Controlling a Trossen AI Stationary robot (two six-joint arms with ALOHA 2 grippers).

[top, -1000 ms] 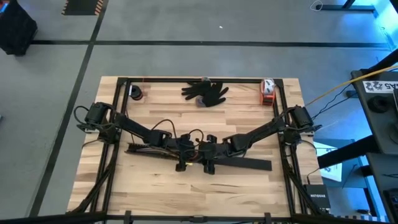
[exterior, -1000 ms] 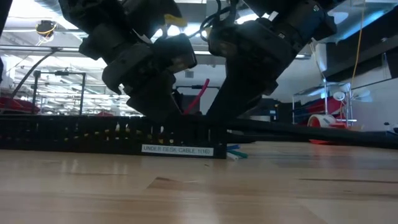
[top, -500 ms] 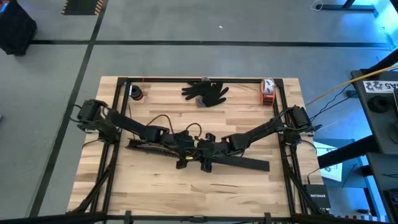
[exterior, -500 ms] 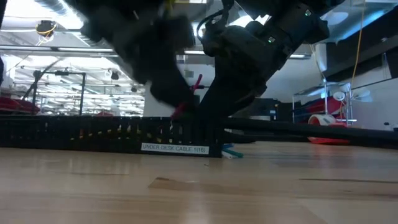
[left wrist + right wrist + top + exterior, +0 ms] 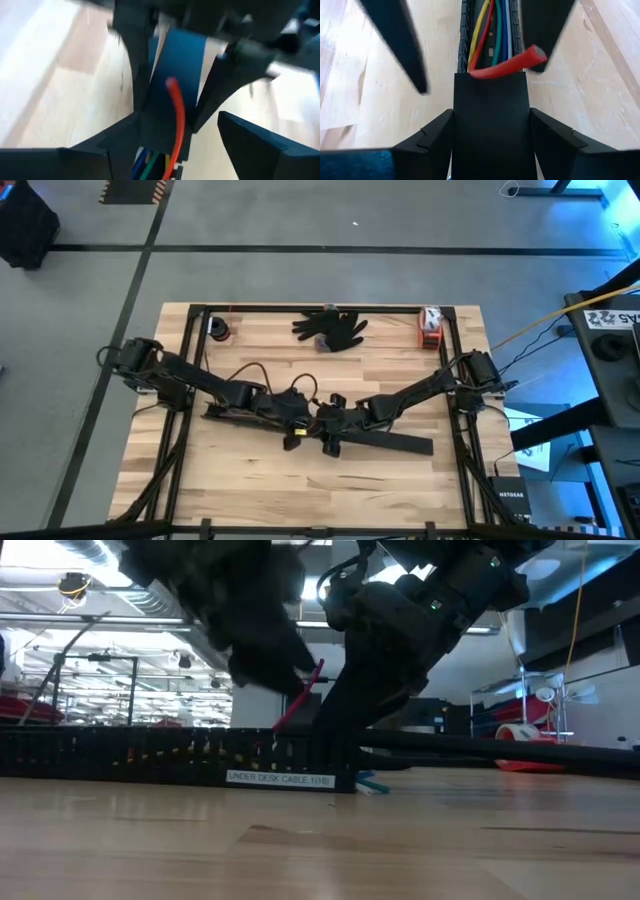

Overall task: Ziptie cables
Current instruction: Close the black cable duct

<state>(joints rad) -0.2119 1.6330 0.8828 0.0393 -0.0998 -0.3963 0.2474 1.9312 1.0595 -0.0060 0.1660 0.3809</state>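
Note:
A long black slotted channel (image 5: 380, 440) lies on the table with yellow, red, green and blue cables (image 5: 492, 35) running inside it. One red cable (image 5: 300, 700) stands slanting up out of it, its free end (image 5: 536, 52) close to a left finger. My right gripper (image 5: 490, 112) is shut on the channel at mid-table (image 5: 328, 432). My left gripper (image 5: 177, 117) hangs open above the channel (image 5: 297, 420). Its fingers stand on either side of the red cable; whether one touches the cable, I cannot tell. My right gripper pinches the channel's two long side walls (image 5: 457, 125) between its two fingers, at the solid covered stretch just short of where the cables show. It comes slanting down from the table's right, one finger on each side. The channel lies flat on the table (image 5: 290, 778).
A black glove (image 5: 330, 328) lies at the far edge, a dark roll (image 5: 218, 328) at the far left and a red-and-white item (image 5: 430, 325) at the far right. Black frame rails (image 5: 190, 380) run along the table's sides. Loose green and blue ends (image 5: 373, 783) lie by the channel.
My left gripper has risen from the channel and rolled about its own line, staying over the same stretch. The red cable now shows more plainly, slanting up below it. The channel has swung slightly on the table.

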